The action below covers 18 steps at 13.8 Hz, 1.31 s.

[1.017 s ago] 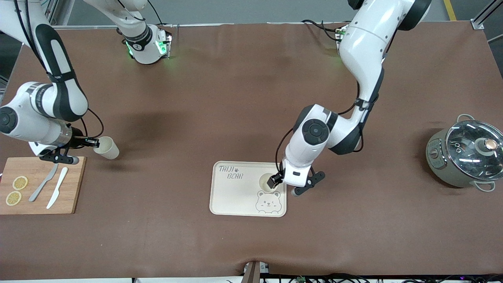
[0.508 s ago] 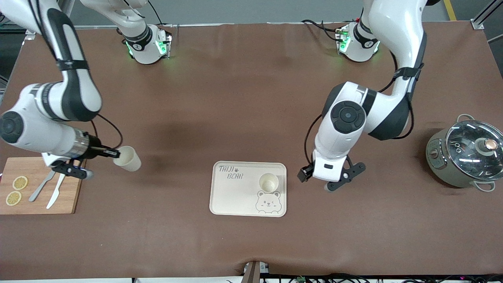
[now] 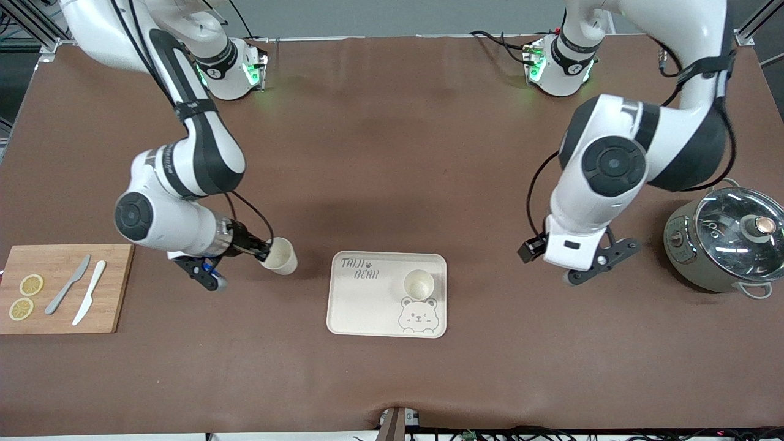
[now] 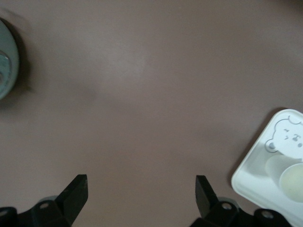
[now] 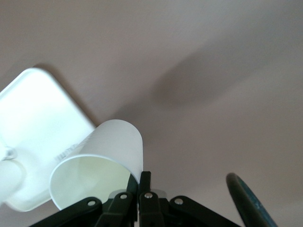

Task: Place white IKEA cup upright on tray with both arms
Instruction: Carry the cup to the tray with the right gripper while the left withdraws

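Note:
The cream bear tray (image 3: 367,306) lies near the middle of the table; it also shows in the left wrist view (image 4: 255,175) and the right wrist view (image 5: 38,118). One white cup (image 3: 419,284) stands upright on it above the bear drawing, and its rim shows in the left wrist view (image 4: 292,178). My right gripper (image 3: 264,253) is shut on the rim of a second white cup (image 3: 282,256), tilted on its side in the air beside the tray's edge toward the right arm's end; its open mouth shows in the right wrist view (image 5: 92,177). My left gripper (image 4: 141,189) is open and empty over bare table between tray and pot.
A grey-green pot with a glass lid (image 3: 726,239) stands at the left arm's end. A wooden cutting board (image 3: 61,306) with two knives and lemon slices lies at the right arm's end. The brown mat covers the table.
My right gripper carried its cup from beside the cutting board toward the tray. My left gripper let go of the cup on the tray, rose and moved off toward the pot.

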Motion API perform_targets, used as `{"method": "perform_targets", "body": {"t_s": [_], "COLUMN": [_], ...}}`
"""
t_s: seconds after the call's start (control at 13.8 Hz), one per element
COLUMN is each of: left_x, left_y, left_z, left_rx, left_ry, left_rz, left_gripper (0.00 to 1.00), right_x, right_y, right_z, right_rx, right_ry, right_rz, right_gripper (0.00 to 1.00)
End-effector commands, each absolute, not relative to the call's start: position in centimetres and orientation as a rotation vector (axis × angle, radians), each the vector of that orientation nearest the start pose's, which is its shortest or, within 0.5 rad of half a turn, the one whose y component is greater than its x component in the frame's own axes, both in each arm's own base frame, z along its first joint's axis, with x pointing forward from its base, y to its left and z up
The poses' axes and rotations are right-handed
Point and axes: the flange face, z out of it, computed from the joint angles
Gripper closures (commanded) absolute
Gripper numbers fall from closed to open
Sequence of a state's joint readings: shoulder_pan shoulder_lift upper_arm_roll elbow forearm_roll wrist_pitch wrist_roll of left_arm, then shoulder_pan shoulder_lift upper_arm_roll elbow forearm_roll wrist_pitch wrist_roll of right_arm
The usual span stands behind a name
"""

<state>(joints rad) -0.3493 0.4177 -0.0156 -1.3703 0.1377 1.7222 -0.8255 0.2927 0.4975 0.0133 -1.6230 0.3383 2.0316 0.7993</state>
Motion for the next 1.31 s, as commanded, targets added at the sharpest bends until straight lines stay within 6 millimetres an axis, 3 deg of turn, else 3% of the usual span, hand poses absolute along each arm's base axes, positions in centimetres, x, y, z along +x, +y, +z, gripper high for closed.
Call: {"method": "perform_targets", "body": {"t_s": [0.0, 0.22, 0.29, 0.44, 0.58, 0.94, 1.02, 1.09, 1.23], "left_x": [62.7, 62.6, 62.9, 62.3, 61.1, 58.8, 58.4, 57.8, 56.5], "left_y": [-21.5, -18.9, -17.3, -14.5, -13.4, -8.2, -7.6, -7.4, -5.9], "left_z": [48.6, 51.5, 51.9, 53.3, 54.6, 58.5, 58.9, 59.1, 59.6], "left_rx": [-2.914, -2.937, -2.935, -2.932, -2.943, -2.972, -2.974, -2.974, -3.002], "left_ry": [-0.538, -0.495, -0.516, -0.534, -0.474, -0.338, -0.306, -0.274, -0.263], "left_rz": [-0.003, -0.036, -0.038, -0.036, -0.032, 0.026, 0.039, 0.062, 0.084], "left_gripper": [0.0, 0.0, 0.0, 0.0, 0.0, 0.0, 0.0, 0.0, 0.0], "right_x": [65.7, 65.8, 65.8, 65.1, 64.9, 64.6, 64.6, 64.7, 65.6], "right_y": [26.6, 29.4, 29.9, 32.3, 33.2, 34.6, 34.6, 34.2, 33.1], "right_z": [30.7, 28.4, 26.8, 26.4, 25.4, 23.9, 23.9, 23.8, 25.4], "right_rx": [-2.681, -2.635, -2.609, -2.601, -2.603, -2.596, -2.6, -2.608, -2.591], "right_ry": [1.095, 1.144, 1.215, 1.253, 1.247, 1.229, 1.225, 1.218, 1.225], "right_rz": [0.364, 0.275, 0.278, 0.278, 0.26, 0.213, 0.213, 0.214, 0.217], "right_gripper": [1.0, 1.0, 1.0, 1.0, 1.0, 0.98, 0.32, 0.0, 0.0]}}
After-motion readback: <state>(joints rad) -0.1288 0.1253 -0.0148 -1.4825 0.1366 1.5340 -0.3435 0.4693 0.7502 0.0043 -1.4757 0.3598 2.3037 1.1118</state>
